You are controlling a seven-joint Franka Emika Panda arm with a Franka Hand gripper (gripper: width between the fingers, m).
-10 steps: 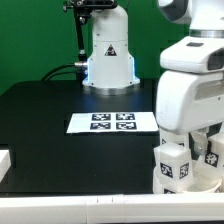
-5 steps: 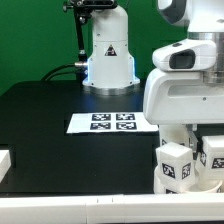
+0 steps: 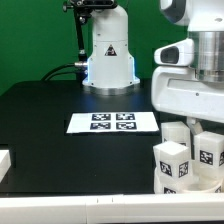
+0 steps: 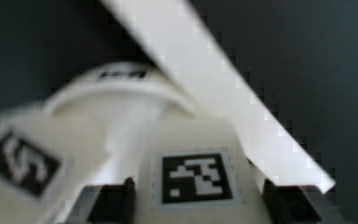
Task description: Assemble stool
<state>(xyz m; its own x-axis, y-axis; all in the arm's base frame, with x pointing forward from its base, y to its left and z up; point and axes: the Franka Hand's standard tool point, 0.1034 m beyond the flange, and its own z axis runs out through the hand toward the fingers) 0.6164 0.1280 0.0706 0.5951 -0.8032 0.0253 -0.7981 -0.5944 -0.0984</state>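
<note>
Your hand grips a tagged leg half-closed over the worktop, and most assembly seemingly is done.

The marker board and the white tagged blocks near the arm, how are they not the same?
The marker board lies thin and flat on the black table; the stool legs stand up blocky. The marker board shows four tags together; each stool leg face shows one. Both are white with black-and-white tags.
</note>
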